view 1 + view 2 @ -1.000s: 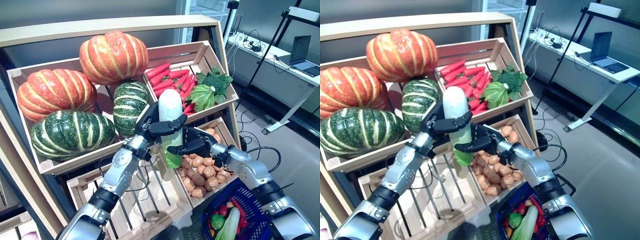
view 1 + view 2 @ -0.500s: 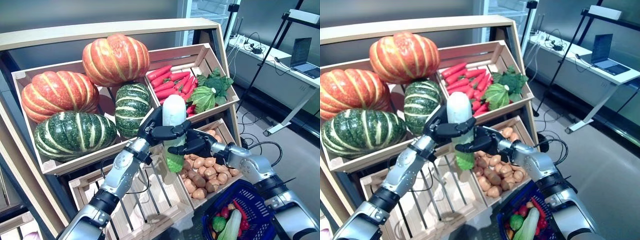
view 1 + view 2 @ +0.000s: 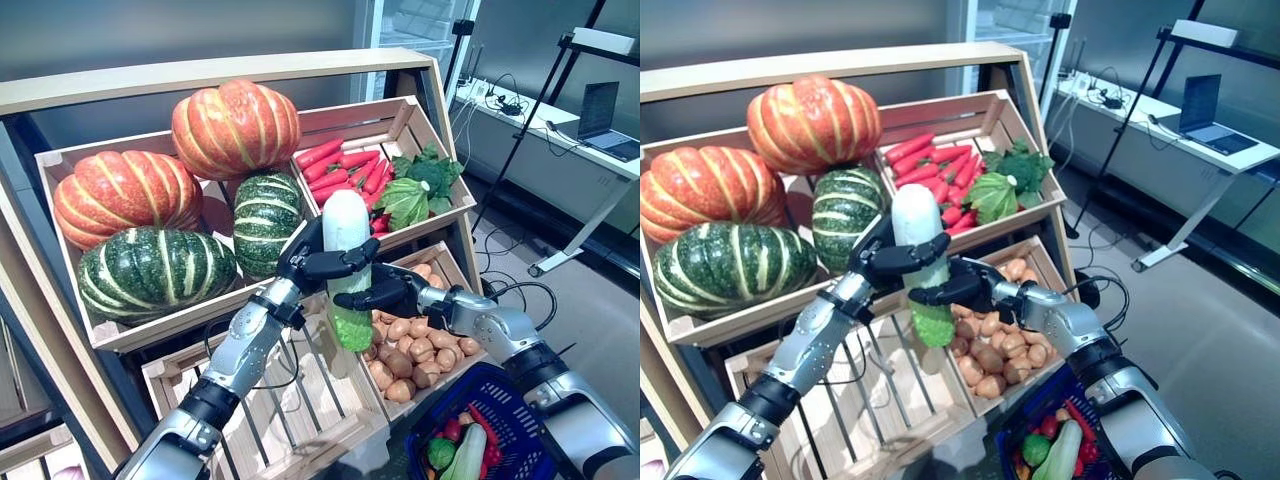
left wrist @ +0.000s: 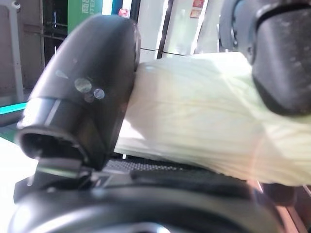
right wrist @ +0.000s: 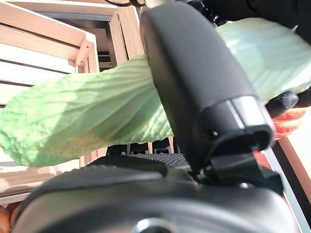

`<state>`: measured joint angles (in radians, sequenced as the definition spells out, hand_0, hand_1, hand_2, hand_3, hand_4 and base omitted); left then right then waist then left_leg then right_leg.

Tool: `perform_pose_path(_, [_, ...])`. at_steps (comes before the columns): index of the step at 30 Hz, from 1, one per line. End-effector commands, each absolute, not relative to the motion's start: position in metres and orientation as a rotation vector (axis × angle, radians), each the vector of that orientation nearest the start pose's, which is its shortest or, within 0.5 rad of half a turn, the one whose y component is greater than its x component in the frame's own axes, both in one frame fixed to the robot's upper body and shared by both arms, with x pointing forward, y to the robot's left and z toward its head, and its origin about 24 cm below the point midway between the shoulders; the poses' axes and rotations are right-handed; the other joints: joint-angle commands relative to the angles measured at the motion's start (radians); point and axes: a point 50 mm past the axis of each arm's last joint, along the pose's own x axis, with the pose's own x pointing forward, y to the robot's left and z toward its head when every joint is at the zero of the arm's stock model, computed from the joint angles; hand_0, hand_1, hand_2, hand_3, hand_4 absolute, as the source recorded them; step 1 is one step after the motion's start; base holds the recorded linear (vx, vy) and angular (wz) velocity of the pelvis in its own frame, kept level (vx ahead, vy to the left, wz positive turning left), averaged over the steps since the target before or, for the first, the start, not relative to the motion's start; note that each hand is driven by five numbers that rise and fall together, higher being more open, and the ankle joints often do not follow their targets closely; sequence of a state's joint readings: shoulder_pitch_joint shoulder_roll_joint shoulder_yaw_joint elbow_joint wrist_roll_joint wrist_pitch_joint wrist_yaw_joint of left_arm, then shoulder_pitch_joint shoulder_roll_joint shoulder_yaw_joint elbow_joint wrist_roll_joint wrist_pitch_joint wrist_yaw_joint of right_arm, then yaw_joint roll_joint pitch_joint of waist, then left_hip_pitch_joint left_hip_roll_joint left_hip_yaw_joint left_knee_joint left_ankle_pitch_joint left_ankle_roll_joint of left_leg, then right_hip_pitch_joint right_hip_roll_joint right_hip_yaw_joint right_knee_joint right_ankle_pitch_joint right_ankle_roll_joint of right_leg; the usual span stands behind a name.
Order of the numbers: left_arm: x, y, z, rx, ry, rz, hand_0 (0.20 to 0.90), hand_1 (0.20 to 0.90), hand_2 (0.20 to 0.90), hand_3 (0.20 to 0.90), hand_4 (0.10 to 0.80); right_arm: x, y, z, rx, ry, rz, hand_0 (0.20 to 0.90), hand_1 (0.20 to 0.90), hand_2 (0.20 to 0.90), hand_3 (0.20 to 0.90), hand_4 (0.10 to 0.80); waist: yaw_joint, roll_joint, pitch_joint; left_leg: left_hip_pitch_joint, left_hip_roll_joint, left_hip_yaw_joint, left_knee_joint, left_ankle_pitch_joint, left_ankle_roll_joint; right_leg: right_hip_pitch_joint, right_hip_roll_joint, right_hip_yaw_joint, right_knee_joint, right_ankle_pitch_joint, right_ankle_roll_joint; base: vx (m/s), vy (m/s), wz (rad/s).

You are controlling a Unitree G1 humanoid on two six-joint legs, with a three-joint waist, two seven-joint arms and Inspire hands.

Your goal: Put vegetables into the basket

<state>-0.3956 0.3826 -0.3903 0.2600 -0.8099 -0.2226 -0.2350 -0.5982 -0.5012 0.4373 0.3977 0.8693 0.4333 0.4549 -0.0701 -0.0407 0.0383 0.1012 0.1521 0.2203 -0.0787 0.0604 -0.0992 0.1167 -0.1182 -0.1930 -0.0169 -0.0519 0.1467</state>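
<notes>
A long pale cabbage [image 3: 346, 225], white at one end and green and leafy at the other [image 5: 77, 116], stands upright in front of the wooden stand. My left hand [image 3: 312, 262] is curled round its white upper part [image 4: 194, 131]. My right hand [image 3: 380, 294] is curled round its green lower part, just below the left hand. The blue basket [image 3: 500, 425] stands on the floor at the lower right, below my right arm. A long green-white vegetable [image 3: 466, 452], a round green one and red ones lie in it.
The wooden stand [image 3: 200, 80] holds slanted crates of vegetables behind the hands. A slatted crate [image 3: 290, 400] sits under my left arm, and a crate of potatoes [image 3: 415, 345] under my right hand. A white desk [image 3: 560, 140] with a laptop stands at the right.
The view has shifted a little. The left hand stays closed on the cabbage, with the right hand closing on its green part.
</notes>
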Motion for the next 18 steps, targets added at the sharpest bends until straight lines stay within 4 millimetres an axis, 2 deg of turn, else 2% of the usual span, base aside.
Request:
perform_pose_path(1, [0.31, 0.08, 0.173, -0.363, -0.517, -0.783, 0.9, 0.9, 0.9, 0.9, 0.8, 0.362, -0.134, 0.122, 0.266, 0.225, 0.692, 0.3, 0.3, 0.3, 0.3, 0.4, 0.008, -0.003, -0.064, 0.014, -0.032, 0.025, 0.048, -0.088, 0.021, -0.023, 0.019, 0.027, 0.002, 0.041, -0.043, 0.0, 0.0, 0.0])
perform_pose_path(6, [0.312, 0.094, 0.166, -0.256, -0.483, -0.77, 0.9, 0.9, 0.9, 0.9, 0.8, 0.358, -0.159, 0.111, 0.274, 0.241, 0.606, 0.3, 0.3, 0.3, 0.3, 0.4, 0.0, 0.001, -0.059, 0.016, -0.03, 0.035, 0.051, -0.089, 0.022, -0.028, 0.018, 0.032, 0.004, 0.043, -0.041, 0.0, 0.0, 0.0])
perform_pose_path(12, [0.318, 0.134, 0.149, -0.128, -0.41, -0.64, 0.9, 0.9, 0.9, 0.9, 0.8, 0.341, -0.214, 0.083, 0.303, 0.265, 0.415, 0.3, 0.3, 0.3, 0.3, 0.4, -0.013, 0.007, -0.053, 0.024, -0.03, 0.046, 0.039, -0.083, 0.023, -0.028, 0.019, 0.039, -0.004, 0.05, -0.035, -0.005, 0.008, -0.06])
perform_pose_path(13, [0.319, 0.144, 0.143, -0.085, -0.388, -0.611, 0.9, 0.9, 0.9, 0.9, 0.8, 0.335, -0.229, 0.076, 0.302, 0.276, 0.361, 0.3, 0.3, 0.3, 0.3, 0.4, -0.017, 0.008, -0.052, 0.023, -0.029, 0.048, 0.036, -0.081, 0.023, -0.029, 0.019, 0.041, -0.005, 0.052, -0.033, -0.006, 0.011, -0.05])
perform_pose_path(16, [0.319, 0.16, 0.134, -0.038, -0.347, -0.58, 0.9, 0.9, 0.9, 0.9, 0.8, 0.326, -0.252, 0.068, 0.291, 0.289, 0.289, 0.3, 0.3, 0.3, 0.3, 0.4, -0.022, 0.01, -0.049, 0.024, -0.027, 0.051, 0.03, -0.077, 0.02, -0.031, 0.021, 0.044, -0.011, 0.057, -0.031, -0.009, 0.008, -0.1])
perform_pose_path(18, [0.319, 0.176, 0.126, -0.023, -0.304, -0.543, 0.9, 0.9, 0.9, 0.9, 0.8, 0.317, -0.276, 0.064, 0.272, 0.304, 0.212, 0.3, 0.3, 0.3, 0.3, 0.4, -0.027, 0.011, -0.046, 0.024, -0.024, 0.056, 0.026, -0.072, 0.018, -0.034, 0.023, 0.049, -0.015, 0.062, -0.028, -0.013, 0.003, -0.06])
